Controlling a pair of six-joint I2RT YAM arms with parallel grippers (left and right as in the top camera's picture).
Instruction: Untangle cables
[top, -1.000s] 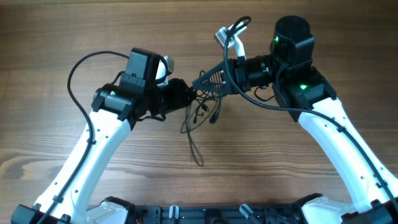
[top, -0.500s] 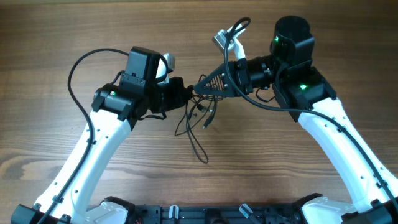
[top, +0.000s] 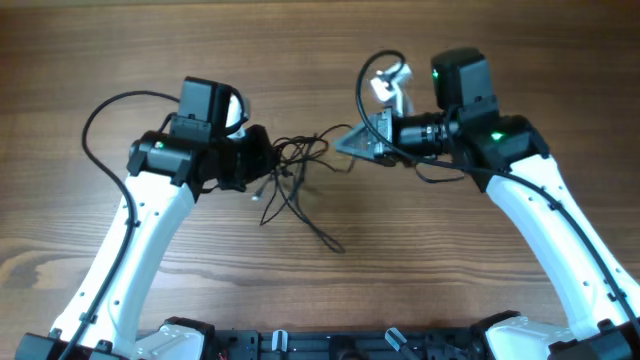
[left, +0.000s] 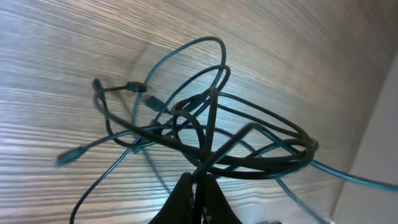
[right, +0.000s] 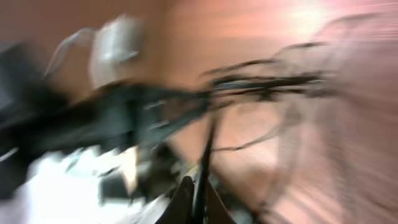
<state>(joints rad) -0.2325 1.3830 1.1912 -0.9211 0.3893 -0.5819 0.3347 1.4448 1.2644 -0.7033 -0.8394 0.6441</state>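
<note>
The cables (top: 295, 170) are a loose tangle of thin black cords hanging between my two grippers above the wooden table, with strands trailing down toward the front. My left gripper (top: 268, 160) is shut on a strand at the tangle's left side; the left wrist view shows its fingertips (left: 200, 186) pinching a cord, with the looped cables (left: 205, 130) just beyond. My right gripper (top: 345, 140) is shut on a strand at the right side. The right wrist view is motion-blurred but shows its fingers (right: 198, 193) closed on a cable (right: 261, 81).
The wooden table (top: 320, 40) lies under everything. Thick black arm cables loop beside the left arm (top: 95, 125) and above the right wrist (top: 375, 65). The robot base bar (top: 330, 345) runs along the front edge.
Both arms have pulled apart: the left gripper moved left, the right gripper moved right and down. The tangle has stretched out between them and shifted left.
</note>
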